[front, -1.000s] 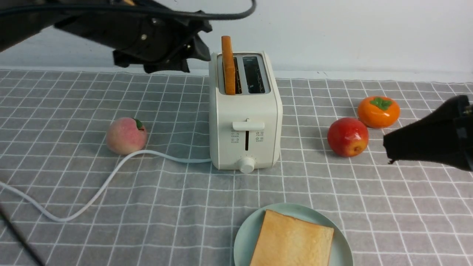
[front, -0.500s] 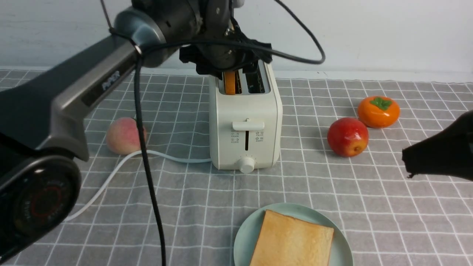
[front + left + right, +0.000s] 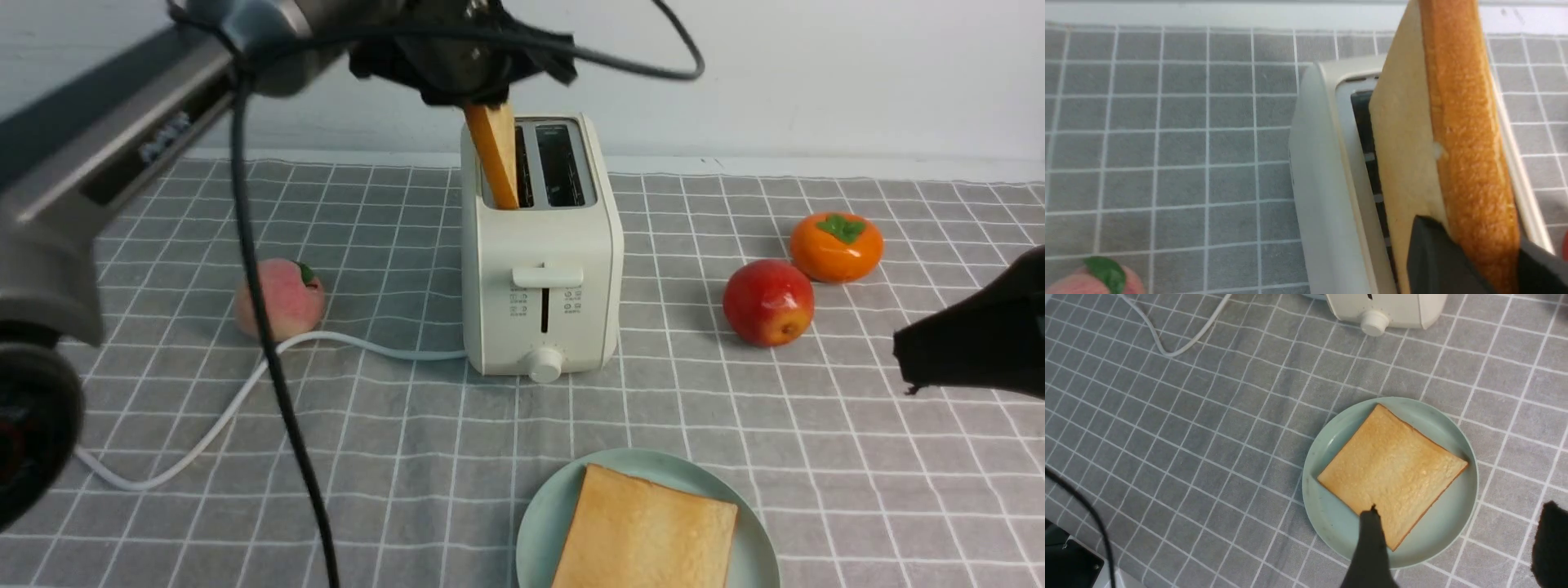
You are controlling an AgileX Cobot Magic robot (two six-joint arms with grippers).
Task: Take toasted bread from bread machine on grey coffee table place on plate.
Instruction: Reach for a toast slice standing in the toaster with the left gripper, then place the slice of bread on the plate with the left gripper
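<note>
Left gripper is clamped on the slice, one dark finger on each broad face, right up at the crust edge. Below the grip the slice hangs at a tilt, its lower end down inside the toaster, in the slot on the robot's left. The slot beside it looks empty.

This toast should handle light and stiff. It's dry enough not to slip, but probably crumbly, so a hard squeeze could crack the crust. Pinching across the faces near the top edge looks like the right hold. With that tilt, the bottom corner could catch on the slot rim, so a straight lift out seems the safe call.

Well down from the hand and toward the robot sits the plate on the table, with a second slice lying flat on it and bare rim around it. The right gripper hovers off to the right of that plate, fingers spread wide and holding nothing. Half the job looks done, and the plate has little room left for the second drop.
</note>
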